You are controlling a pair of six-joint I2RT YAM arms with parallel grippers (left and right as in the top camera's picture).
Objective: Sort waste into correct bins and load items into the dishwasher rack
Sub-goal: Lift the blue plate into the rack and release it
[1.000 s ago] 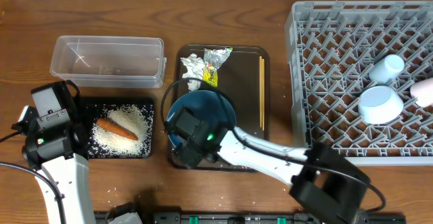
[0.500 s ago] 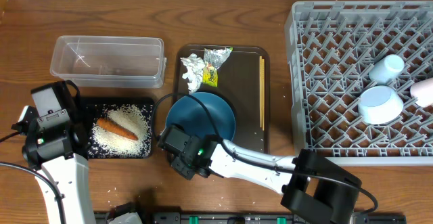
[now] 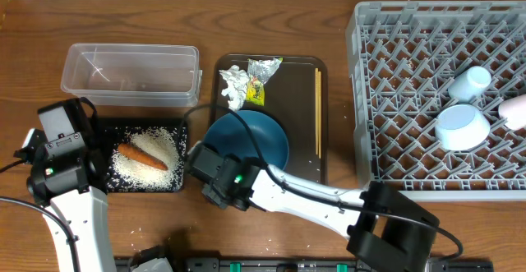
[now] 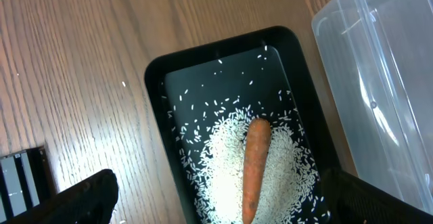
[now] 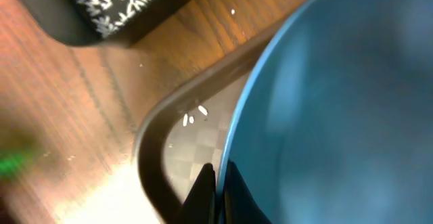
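The large blue bowl (image 3: 251, 136) sits at the near end of the brown serving tray (image 3: 308, 66), its left edge overhanging the tray's corner. The right gripper (image 5: 216, 180) is clenched on that left rim, one finger inside and one outside. A thin-wall pinch like this is probably meant to lift the bowl over to the dishwasher rack (image 3: 394, 99) on the far right.

On the same tray lie one crumpled paper (image 3: 233, 85) and one foil wrapper (image 3: 261, 75), touching each other at the far end. One pair of chopsticks (image 3: 318, 112) lies lined up along the right wall.

Left of the bowl, the black tray (image 4: 159, 82) holds one carrot (image 3: 141, 155) on a spread of rice (image 3: 160, 145), so the food waste appears sorted. The left gripper (image 4: 233, 207) hangs above it, fingers spread wide and holding nothing. The clear tub (image 3: 131, 73), the second bin, stands just behind and looks empty.

The rack holds one small bowl (image 3: 462, 126) and one white cup (image 3: 470, 83), both mouth-down among the pegs. A pale object is cut off at its right edge.
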